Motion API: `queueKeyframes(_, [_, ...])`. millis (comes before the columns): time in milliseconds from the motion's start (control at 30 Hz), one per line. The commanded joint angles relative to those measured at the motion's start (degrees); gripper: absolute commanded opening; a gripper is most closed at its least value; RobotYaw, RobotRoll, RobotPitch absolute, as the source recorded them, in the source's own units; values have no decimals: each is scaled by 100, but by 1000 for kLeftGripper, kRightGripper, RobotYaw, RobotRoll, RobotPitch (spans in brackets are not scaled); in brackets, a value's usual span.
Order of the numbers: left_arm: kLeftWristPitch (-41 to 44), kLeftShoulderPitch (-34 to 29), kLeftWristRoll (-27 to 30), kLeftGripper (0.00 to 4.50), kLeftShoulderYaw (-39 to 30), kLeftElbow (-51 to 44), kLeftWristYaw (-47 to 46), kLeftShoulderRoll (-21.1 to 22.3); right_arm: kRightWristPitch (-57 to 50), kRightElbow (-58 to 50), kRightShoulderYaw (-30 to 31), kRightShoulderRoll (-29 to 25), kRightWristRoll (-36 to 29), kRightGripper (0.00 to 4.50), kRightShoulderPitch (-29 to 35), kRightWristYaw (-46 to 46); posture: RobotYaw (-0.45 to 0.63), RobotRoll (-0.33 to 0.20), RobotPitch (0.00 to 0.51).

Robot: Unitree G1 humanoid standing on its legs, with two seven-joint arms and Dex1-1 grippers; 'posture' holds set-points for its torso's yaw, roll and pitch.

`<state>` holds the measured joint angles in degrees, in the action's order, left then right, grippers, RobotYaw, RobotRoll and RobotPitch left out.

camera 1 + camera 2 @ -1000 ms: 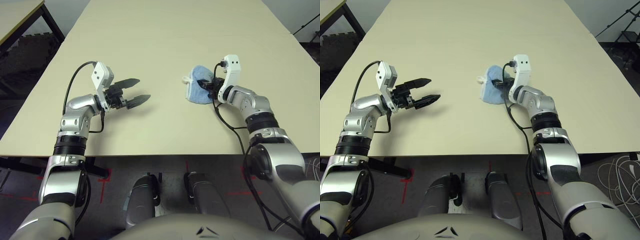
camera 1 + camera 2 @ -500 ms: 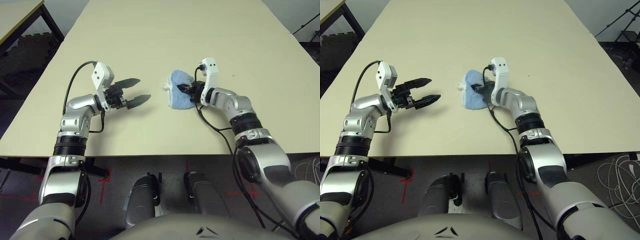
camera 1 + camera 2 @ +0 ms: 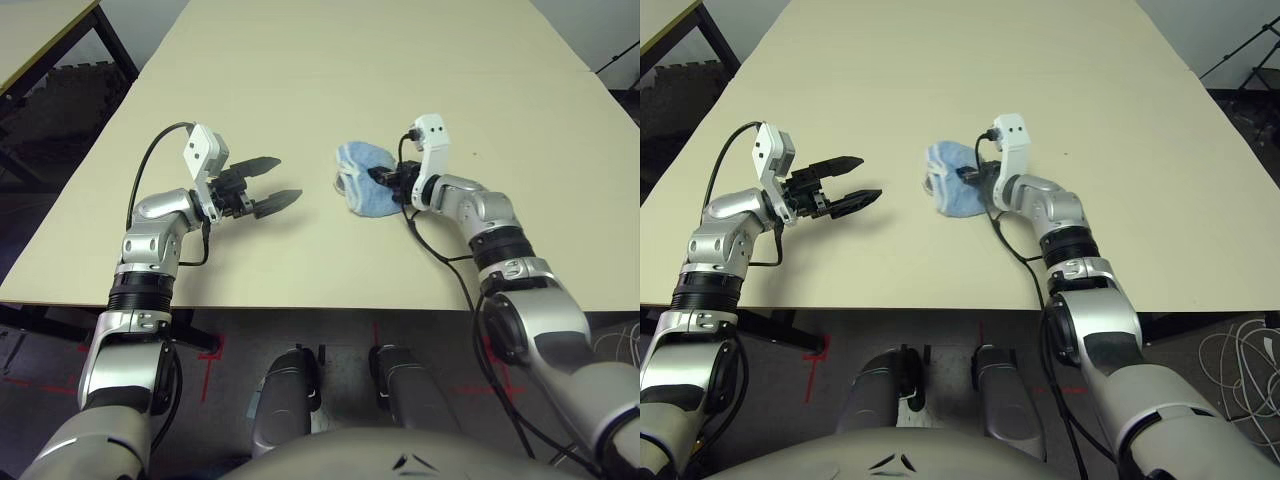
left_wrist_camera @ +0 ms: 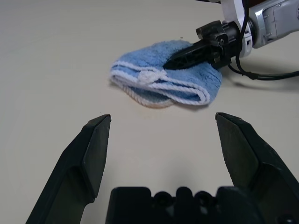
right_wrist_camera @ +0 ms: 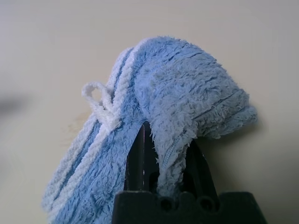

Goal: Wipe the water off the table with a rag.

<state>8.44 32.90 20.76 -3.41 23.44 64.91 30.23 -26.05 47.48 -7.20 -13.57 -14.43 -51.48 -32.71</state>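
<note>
The light blue rag (image 3: pixel 362 182) lies rumpled on the cream table (image 3: pixel 300 60), right of centre. My right gripper (image 3: pixel 388 177) is shut on the rag and presses it onto the tabletop. In the right wrist view the cloth (image 5: pixel 177 102) bulges over the closed fingers (image 5: pixel 140 161). A faint tan smear, perhaps the water (image 5: pixel 77 122), lies beside the rag's white stitched edge; no distinct droplets show. My left gripper (image 3: pixel 288 178) hovers open just left of the rag. In its wrist view the rag (image 4: pixel 163 86) and the right gripper (image 4: pixel 189 55) lie ahead of its spread fingers (image 4: pixel 96 149).
A smaller tan table (image 3: pixel 40 30) with a black frame stands at the far left. The cream table's front edge (image 3: pixel 300 300) runs just below both forearms. Bare tabletop stretches beyond the rag.
My right gripper has dragged the rag leftward across the table, then a little back to the right. The left arm has stayed still. The camera has shifted slightly.
</note>
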Motion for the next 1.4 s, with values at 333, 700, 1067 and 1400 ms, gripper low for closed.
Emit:
queueKeyframes(333, [-61, -13, -65, 4500, 19, 67, 5, 13, 714, 784, -198, -1075, 233, 0, -306, 63, -144, 0, 123])
queueKeyframes(700, [-86, -20, -74, 4500, 16, 75, -21, 2, 1303, 1362, -35, -1797, 732, 0, -215, 4, -148, 0, 128])
queueKeyframes(1067, [-162, -2, -115, 4500, 0, 139, -121, -19, 1288, 1174, -245, -2190, 507, 0, -323, -866, -151, 0, 135])
queueKeyframes(1400, [-207, -23, -110, 4500, 4, 207, -134, -25, 421, 705, -223, -3132, 348, 0, -677, -2044, -164, 0, 137])
